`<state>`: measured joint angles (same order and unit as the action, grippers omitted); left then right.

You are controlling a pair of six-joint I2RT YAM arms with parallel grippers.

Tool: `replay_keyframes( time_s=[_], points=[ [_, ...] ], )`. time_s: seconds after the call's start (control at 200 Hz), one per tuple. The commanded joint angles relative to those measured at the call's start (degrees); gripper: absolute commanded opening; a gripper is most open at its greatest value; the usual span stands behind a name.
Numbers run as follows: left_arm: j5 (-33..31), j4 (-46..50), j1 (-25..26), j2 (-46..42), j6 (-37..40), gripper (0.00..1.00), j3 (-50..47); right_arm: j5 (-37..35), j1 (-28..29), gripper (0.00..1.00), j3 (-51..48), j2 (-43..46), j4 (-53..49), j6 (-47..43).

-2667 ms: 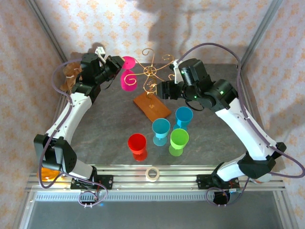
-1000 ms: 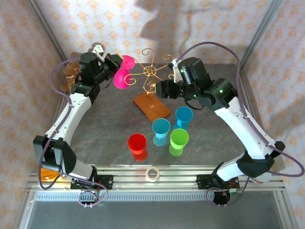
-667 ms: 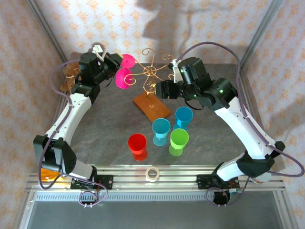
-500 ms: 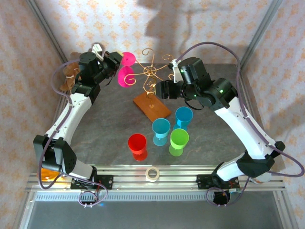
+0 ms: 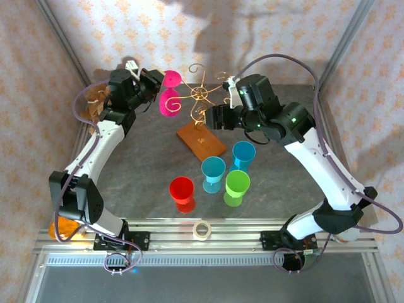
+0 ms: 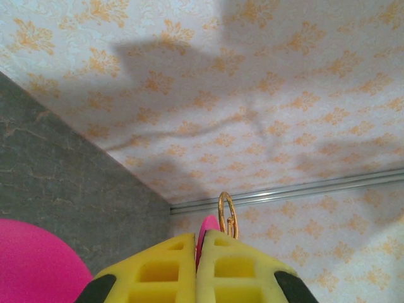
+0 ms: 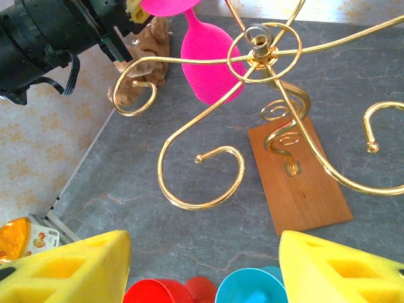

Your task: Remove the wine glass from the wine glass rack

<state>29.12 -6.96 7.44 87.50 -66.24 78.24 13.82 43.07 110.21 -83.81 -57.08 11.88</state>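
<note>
Magenta plastic wine glass (image 5: 168, 102) hangs bowl-down from left scroll arm of copper-gold wire rack (image 5: 199, 95), foot caught over wire. Left gripper (image 5: 156, 85) clenched on glass near foot, likely to slide it outward. Right gripper (image 7: 201, 246) released, near rack, probably guarding it.

No legible text, brand, number or sign found, print on orange packet (image 7: 20, 242) too small to read, wallpaper (image 6: 284, 95) motifs ornamental, not lettering.
</note>
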Motion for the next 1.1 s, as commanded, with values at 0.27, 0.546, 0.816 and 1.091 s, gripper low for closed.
replay_keyframes(
  time_s=[0.27, 0.546, 0.816, 1.091],
  points=[
    [-1.92, -3.55, -0.52, 0.17, -1.39, 0.00, 2.34, 0.59, -0.28, 0.64, 2.11, -0.13, -0.49, -1.26],
    [-1.90, -2.97, -0.41, 0.54, -0.91, 0.00, 3.45, 0.59, -0.26, 0.64, 2.11, -0.04, -0.49, -1.67],
    [-0.94, -2.44, -0.16, 2.65, -0.83, 0.00, 5.95, 0.59, -0.27, 0.64, 1.88, 0.09, -0.36, -2.43],
    [2.11, -2.53, 1.23, 3.83, -0.86, 0.00, 7.72, 0.86, -0.27, 0.64, 1.87, 0.14, -0.14, -2.81]
  ],
)
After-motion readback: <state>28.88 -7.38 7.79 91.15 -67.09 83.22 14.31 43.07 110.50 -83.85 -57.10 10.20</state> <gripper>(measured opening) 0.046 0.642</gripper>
